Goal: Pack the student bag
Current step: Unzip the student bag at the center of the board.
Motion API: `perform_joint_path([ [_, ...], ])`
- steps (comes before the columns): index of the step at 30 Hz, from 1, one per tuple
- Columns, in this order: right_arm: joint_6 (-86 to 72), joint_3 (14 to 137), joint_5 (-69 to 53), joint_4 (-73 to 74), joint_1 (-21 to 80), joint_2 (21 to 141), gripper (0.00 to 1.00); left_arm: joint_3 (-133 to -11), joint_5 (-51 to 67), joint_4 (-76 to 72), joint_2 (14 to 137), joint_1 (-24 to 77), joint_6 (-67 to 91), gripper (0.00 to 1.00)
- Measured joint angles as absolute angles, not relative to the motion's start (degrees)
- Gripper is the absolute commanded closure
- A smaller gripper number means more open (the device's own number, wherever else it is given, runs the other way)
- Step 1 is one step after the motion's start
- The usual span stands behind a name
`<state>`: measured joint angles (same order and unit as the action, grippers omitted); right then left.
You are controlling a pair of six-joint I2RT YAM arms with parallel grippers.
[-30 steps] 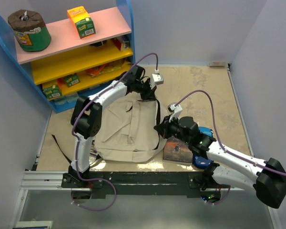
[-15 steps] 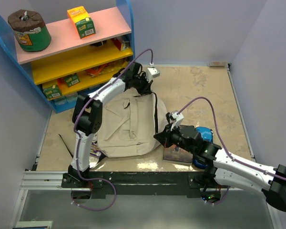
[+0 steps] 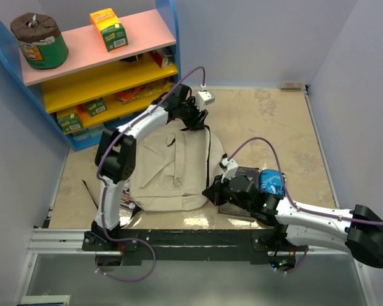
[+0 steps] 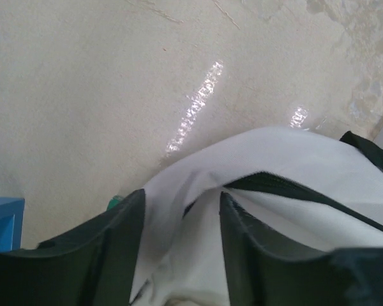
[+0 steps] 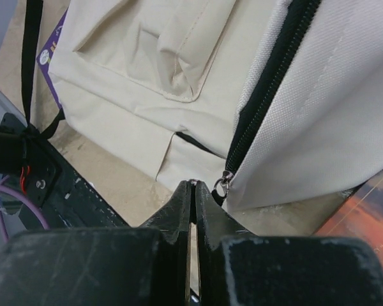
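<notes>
The student bag [image 3: 166, 172] lies flat, beige with black straps, in the middle of the table. My left gripper [image 3: 193, 121] is at its far top edge. In the left wrist view the left gripper [image 4: 179, 217] is open, with loose white fabric of the bag [image 4: 287, 159] lying in the gap. My right gripper [image 3: 210, 190] is at the bag's near right corner. The right gripper [image 5: 193, 185] is shut at the end of the black zipper [image 5: 268, 83], pinching the zipper pull [image 5: 223, 185] beside its tip.
A blue pencil case [image 3: 271, 180] lies behind the right arm. An orange-brown book [image 3: 233, 207] lies under that arm. A purple book [image 3: 129, 205] pokes out under the bag's near left edge. A shelf [image 3: 83, 57] with boxes stands at the back left.
My left gripper has opened and let go of the bag's top edge. My right gripper has moved nearer along the bag's right side, uncovering the pencil case.
</notes>
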<state>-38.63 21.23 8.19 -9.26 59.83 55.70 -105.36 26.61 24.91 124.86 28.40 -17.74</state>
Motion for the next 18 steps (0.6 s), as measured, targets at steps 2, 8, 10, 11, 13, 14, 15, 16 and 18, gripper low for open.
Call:
perform_joint_path([
  [2, -39.31, 21.43, 9.50, -8.60, 60.05, 55.77, 1.00, -102.00, 26.55, 24.53, 121.75, 28.25, -18.20, 0.37],
  [8, -41.21, 23.24, 12.69, -7.75, 60.12, 59.81, 1.00, -91.44, 27.70, 26.04, 107.26, 28.01, -18.63, 0.36],
  [10, -42.02, 23.27, 13.21, -7.73, 60.12, 61.25, 1.00, -86.85, 29.21, 24.51, 101.71, 28.05, -18.57, 0.36],
  [11, -42.26, 23.27, 13.47, -7.79, 60.10, 61.58, 1.00, -84.40, 30.26, 24.08, 99.18, 28.16, -18.48, 0.36],
  [13, -42.72, 23.27, 13.82, -8.08, 60.12, 61.89, 1.00, -80.58, 32.53, 23.49, 95.85, 28.64, -17.93, 0.33],
  [14, -42.89, 23.27, 13.85, -8.27, 60.12, 61.89, 1.00, -78.83, 33.58, 22.72, 95.09, 29.19, -17.43, 0.31],
  [15, -42.94, 23.27, 13.85, -8.49, 60.12, 61.87, 1.00, -77.28, 34.37, 21.82, 94.87, 29.74, -16.99, 0.29],
  [16, -42.98, 23.27, 13.82, -8.71, 60.12, 61.84, 1.00, -75.05, 35.31, 20.21, 94.85, 30.48, -15.97, 0.23],
  [18, -43.05, 23.22, 13.67, -9.15, 60.12, 61.73, 1.00, -69.93, 36.99, 17.30, 95.24, 31.77, -13.87, 0.14],
])
